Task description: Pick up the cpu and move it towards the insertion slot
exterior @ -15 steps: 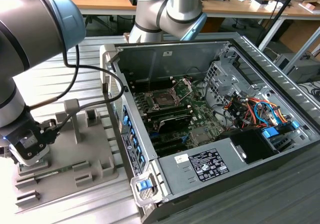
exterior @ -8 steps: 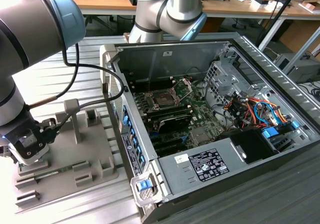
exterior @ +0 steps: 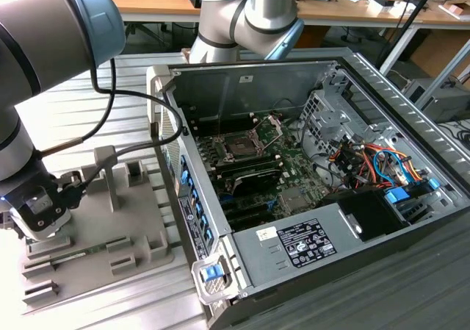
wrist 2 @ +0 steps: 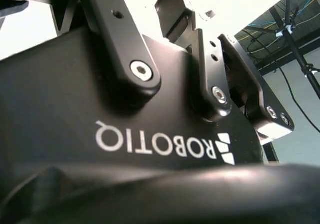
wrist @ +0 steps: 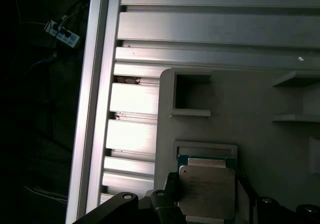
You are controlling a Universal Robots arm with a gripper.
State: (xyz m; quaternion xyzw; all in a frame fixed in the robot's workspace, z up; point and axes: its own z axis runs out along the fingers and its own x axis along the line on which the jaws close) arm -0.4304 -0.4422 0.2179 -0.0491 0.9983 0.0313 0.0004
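While cpu (wrist: 206, 190) sits in grey tray (wrist: 250, 109) | gripper (wrist: 209, 188) closed on 2 edges | insertion slot (exterior: 241, 148) well apart

Arm (exterior: 51, 29) runs from a shoulder joint (exterior: 246, 10) well beyond the fixture plate (exterior: 110, 227), then through a bulky elbow high above the plate. Wrist (exterior: 15, 150) drops steeply toward the plate. Gripper (exterior: 38, 216) sits low over the plate's end at the exterior view's left, pointing down. First wrist view: two dark fingers (wrist: 172, 194) closed on the cpu just above the plate. Second wrist view: black gripper body (wrist 2: 100, 114), linkage bars (wrist 2: 125, 44) pinned to it.
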